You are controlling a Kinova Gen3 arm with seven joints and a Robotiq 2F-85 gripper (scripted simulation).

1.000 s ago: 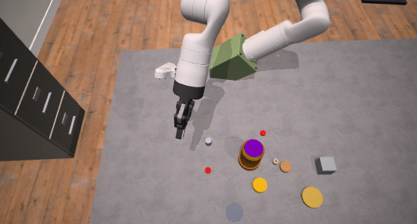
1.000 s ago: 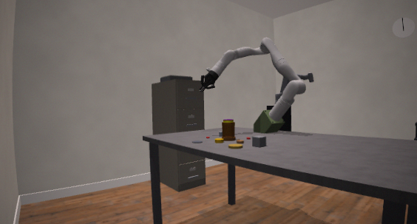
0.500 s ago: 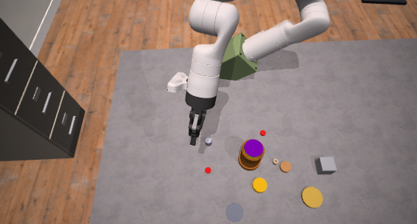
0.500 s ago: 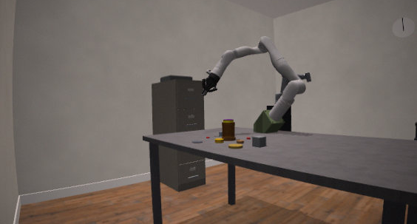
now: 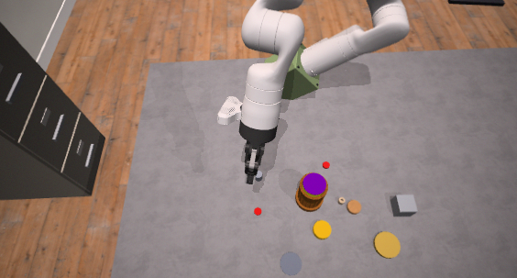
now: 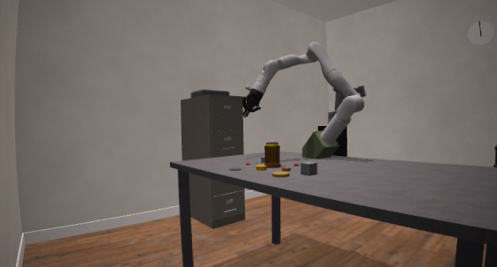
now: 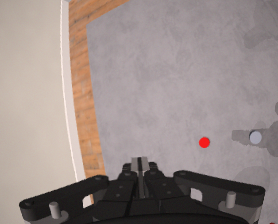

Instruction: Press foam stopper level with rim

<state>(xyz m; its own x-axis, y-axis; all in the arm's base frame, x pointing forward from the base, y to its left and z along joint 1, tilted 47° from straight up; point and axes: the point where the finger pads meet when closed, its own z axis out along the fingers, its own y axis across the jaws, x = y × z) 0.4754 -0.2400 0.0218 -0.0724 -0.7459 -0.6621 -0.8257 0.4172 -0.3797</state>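
An orange-brown jar [image 5: 311, 197] stands upright on the grey table, with a purple foam stopper [image 5: 314, 183] in its mouth. In the side view the stopper [image 6: 271, 143] sits a little above the rim of the jar [image 6: 272, 155]. My gripper [image 5: 250, 179] is shut and empty. It hangs high above the table, left of the jar and well apart from it, as the side view shows [image 6: 247, 112]. In the wrist view the shut fingers [image 7: 140, 164] point down at bare table; the jar is out of that view.
Around the jar lie two red dots [image 5: 325, 164] [image 5: 258, 211], a small grey-blue disc [image 5: 258, 174], a yellow disc [image 5: 322, 229], a larger yellow disc [image 5: 387, 244], a grey disc [image 5: 291, 263], a tan disc [image 5: 354, 206], a small ring [image 5: 341, 200] and a grey cube [image 5: 405, 205]. A filing cabinet [image 5: 37, 124] stands left.
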